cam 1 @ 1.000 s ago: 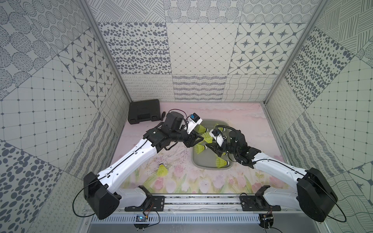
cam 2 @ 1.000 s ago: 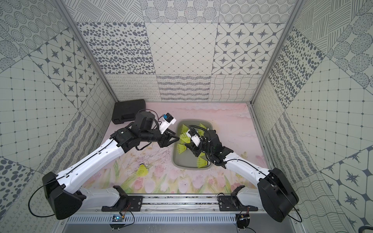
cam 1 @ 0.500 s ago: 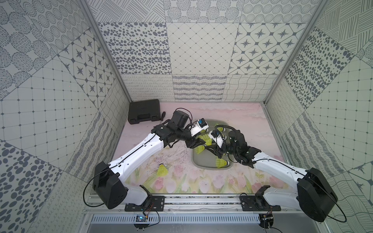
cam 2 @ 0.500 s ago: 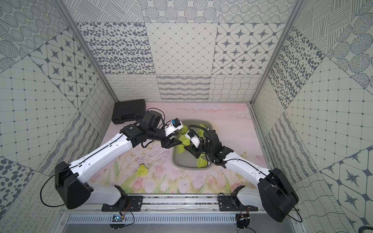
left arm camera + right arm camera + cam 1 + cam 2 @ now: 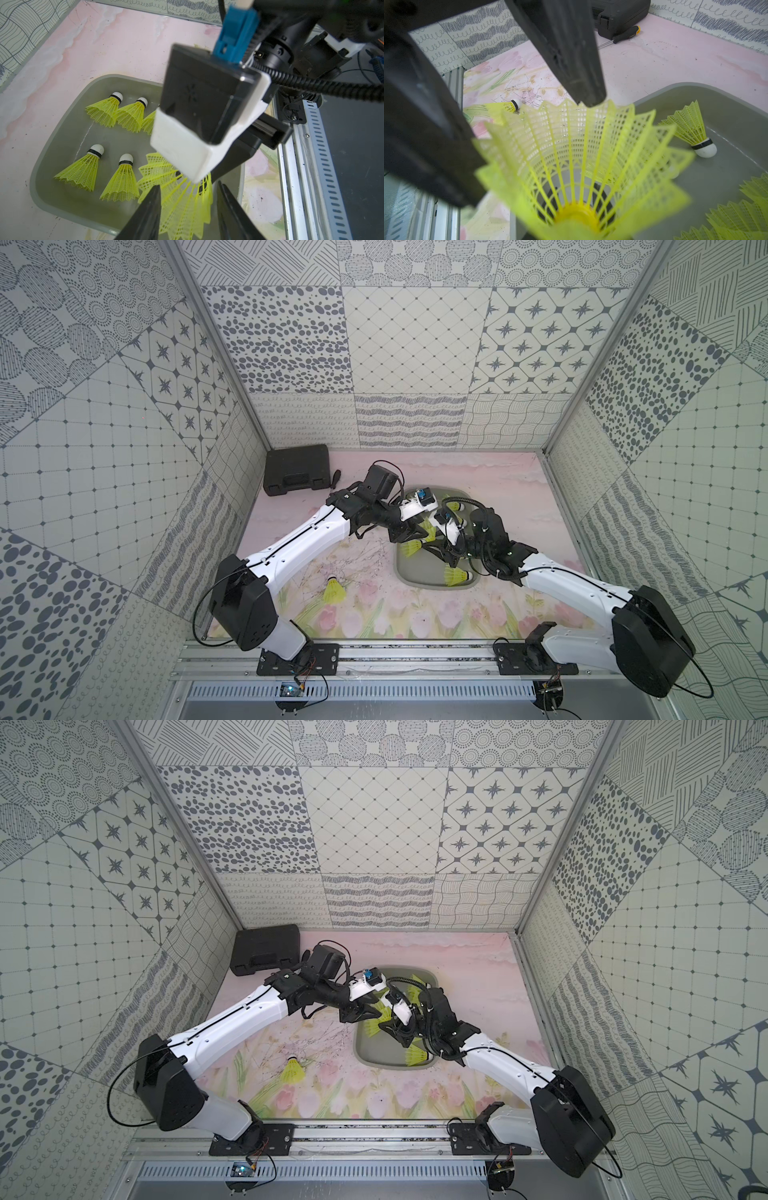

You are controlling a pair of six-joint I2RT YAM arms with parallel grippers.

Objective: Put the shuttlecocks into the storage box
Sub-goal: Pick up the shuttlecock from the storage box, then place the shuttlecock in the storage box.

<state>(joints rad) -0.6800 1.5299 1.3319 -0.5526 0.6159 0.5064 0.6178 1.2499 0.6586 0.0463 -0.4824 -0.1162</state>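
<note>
Left wrist view: the left gripper [image 5: 188, 193] stands spread astride a shuttlecock [image 5: 187, 207] over the left side of the storage box [image 5: 52, 155], the right gripper [image 5: 528, 148] pinching that same yellow skirt, more shuttlecocks [image 5: 83, 168] lying inside.

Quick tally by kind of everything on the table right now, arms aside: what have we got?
Shuttlecocks: at least 8 (6 lying in the tray, 1 held over it, 1 on the table); more may be hidden
Tray: 1
Black case: 1
Screwdriver: 1
Total: at least 11
</note>
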